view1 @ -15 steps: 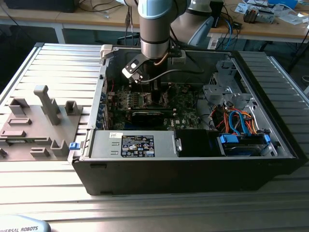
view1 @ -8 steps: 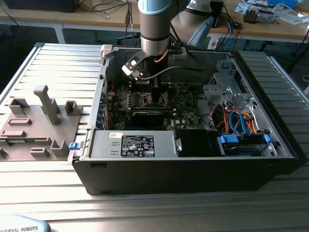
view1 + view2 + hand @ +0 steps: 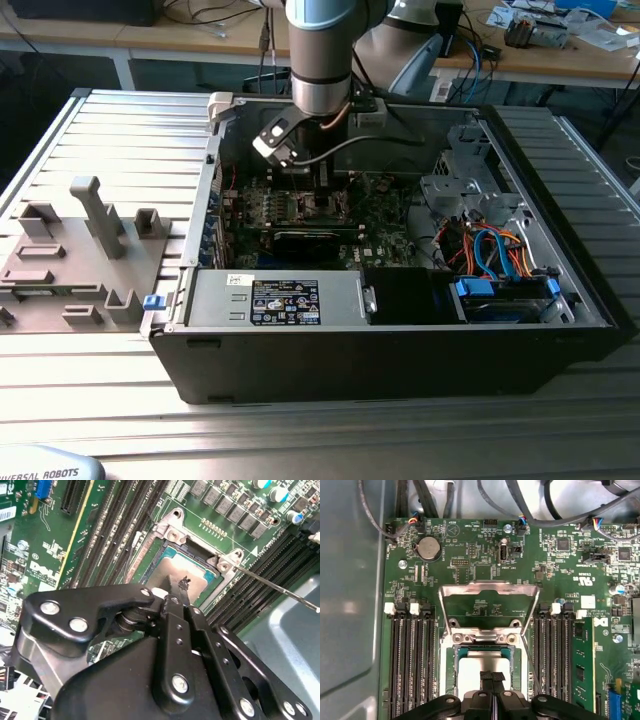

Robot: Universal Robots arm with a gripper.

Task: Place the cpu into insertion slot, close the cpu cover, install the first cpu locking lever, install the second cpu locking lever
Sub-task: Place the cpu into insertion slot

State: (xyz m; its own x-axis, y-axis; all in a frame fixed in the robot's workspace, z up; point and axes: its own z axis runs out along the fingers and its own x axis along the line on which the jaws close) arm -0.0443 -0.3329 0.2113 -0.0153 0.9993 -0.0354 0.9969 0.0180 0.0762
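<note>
Gripper (image 3: 492, 676) pointing down with fingers pressed together, gripping nothing, tips hanging at the cpu (image 3: 480, 664), cpu lying in the slot (image 3: 482, 639) at the board's (image 3: 470, 555) middle, between memory slots (image 3: 412, 665), cover (image 3: 490, 586) lying flipped open off the slot.

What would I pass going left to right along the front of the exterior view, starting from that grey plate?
Grey plate with upright blocks → small blue clip → silver box with a label → black block → blue-fronted bay at the open computer case's far end.
</note>
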